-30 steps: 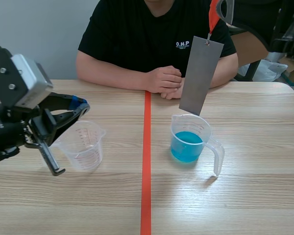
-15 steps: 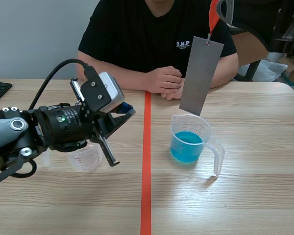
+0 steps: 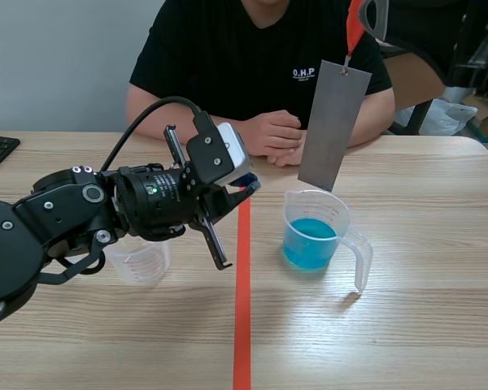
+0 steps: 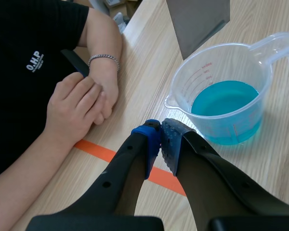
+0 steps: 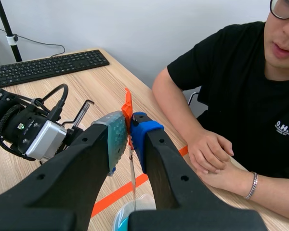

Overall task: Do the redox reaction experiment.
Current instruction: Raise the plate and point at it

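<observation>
Above the beaker (image 3: 315, 236) of blue liquid, the right gripper (image 5: 128, 126) is clamped on an orange tab (image 5: 127, 108). A grey plate (image 3: 333, 122) hangs from the tab, with its lower end at the beaker's far rim, clear of the liquid. The left gripper (image 4: 160, 144) is closed on nothing, pads touching, at the tape line (image 3: 242, 325) near the beaker. An empty cup (image 3: 140, 262) stands partly hidden behind the left arm.
</observation>
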Controlling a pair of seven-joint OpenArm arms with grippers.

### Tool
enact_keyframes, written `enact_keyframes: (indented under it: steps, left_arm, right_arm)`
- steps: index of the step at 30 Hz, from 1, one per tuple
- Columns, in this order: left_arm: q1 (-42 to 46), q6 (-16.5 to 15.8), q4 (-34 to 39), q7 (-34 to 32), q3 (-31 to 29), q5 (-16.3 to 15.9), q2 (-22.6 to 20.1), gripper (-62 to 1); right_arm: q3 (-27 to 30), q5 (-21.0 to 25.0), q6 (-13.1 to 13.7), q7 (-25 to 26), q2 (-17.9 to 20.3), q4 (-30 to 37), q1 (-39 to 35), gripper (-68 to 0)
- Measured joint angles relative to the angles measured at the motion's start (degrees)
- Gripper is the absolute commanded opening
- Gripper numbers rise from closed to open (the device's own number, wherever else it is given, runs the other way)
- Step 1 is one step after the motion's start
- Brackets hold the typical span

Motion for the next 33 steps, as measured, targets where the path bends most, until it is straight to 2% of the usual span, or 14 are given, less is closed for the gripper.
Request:
enact_keyframes:
  steps: [4,9,33]
  left_arm:
    - [-0.39,-0.22,-0.37,-0.04,0.00,0.52,0.52,-56.2]
    - [-0.44,-2.60,-0.37,-0.11,0.00,1.42,1.16,-56.3]
    - [-1.70,-2.75,-0.37,0.20,0.00,1.44,4.79,-56.2]
  right_arm:
    - [0.00,0.00,-0.02,0.00,0.00,0.00,0.00,-66.0]
    - [0.00,0.00,-0.02,0.00,0.00,0.00,0.00,-66.0]
    - [0.00,0.00,0.00,0.00,0.00,0.00,0.00,-66.0]
